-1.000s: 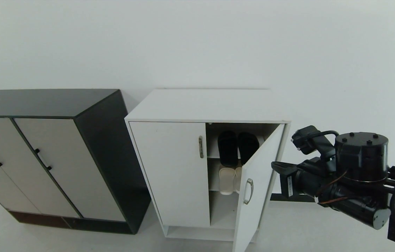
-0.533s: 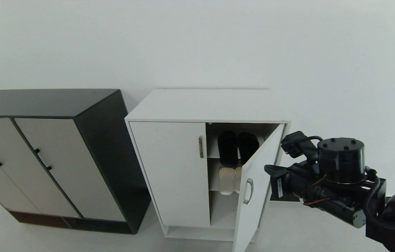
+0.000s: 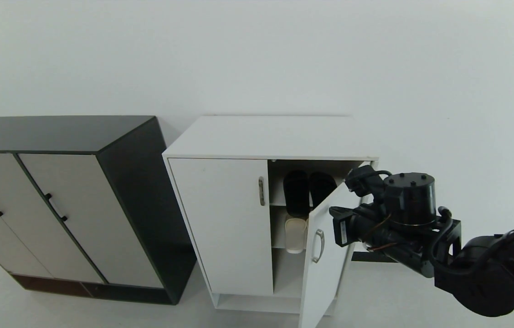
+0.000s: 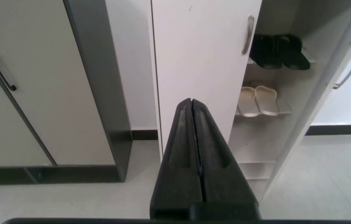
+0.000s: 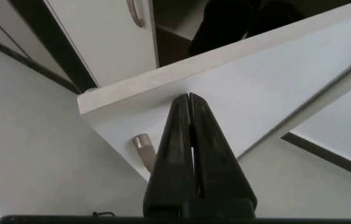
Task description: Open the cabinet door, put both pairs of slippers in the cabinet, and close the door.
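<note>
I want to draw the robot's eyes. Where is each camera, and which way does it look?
Head view: on the head, looking forward and down at the white cabinet, its open door and a dark cabinet; the right arm shows.
Left wrist view: on the left wrist, facing the cabinet's front; the shut left jaws show.
Right wrist view: on the right wrist, close to the door's outside; the shut right jaws show.
Shared: head and left wrist both see black slippers and white slippers.
</note>
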`<state>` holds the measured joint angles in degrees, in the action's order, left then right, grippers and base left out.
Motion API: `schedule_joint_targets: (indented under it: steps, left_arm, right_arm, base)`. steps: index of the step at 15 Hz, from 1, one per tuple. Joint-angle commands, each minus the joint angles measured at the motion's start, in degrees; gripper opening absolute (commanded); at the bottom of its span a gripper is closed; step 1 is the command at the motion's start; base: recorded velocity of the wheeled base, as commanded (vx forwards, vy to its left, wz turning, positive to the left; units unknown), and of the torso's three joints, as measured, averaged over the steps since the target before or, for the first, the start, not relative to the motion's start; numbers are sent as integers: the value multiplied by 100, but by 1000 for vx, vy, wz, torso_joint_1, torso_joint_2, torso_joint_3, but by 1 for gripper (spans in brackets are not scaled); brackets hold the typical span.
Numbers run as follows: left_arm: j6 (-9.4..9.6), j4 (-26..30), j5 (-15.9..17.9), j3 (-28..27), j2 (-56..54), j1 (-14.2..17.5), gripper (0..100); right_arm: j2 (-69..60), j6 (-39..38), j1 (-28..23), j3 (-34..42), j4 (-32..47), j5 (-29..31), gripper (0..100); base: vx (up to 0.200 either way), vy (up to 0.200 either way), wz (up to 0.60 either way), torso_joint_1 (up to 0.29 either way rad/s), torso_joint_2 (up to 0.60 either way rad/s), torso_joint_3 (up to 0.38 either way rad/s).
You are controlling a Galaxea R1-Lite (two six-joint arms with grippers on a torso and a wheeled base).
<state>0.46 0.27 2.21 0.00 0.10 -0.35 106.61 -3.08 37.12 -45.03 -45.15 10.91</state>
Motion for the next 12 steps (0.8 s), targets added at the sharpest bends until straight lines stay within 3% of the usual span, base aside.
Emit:
schedule_joint_targets:
  steps: [1, 5, 10, 11, 12]
  left_arm:
    - [6, 0, -1, 0, -1, 0, 0]
    - [6, 0, -1, 0, -1, 0, 0]
    - [6, 0, -1, 0, -1, 0, 0]
    - [6, 0, -1, 0, -1, 0, 0]
    - [6, 0, -1, 0, -1, 0, 0]
  right_arm:
    - [132, -219, -3, -225, -2, -1, 0]
    - [167, -869, -38, -621, -196, -1, 0]
    - [203, -957, -100, -384, -1830, -1, 0]
    - [0, -896, -135, -225, -1734, -36, 0]
    - [-369, -773, -188, 197, -1162, -195, 0]
  base:
    - [0, 0, 0, 0, 0, 0]
    - [0, 0, 0, 0, 0, 0]
    - [0, 0, 0, 0, 0, 0]
    - [0, 0, 0, 0, 0, 0]
    - [0, 0, 0, 0, 0, 0]
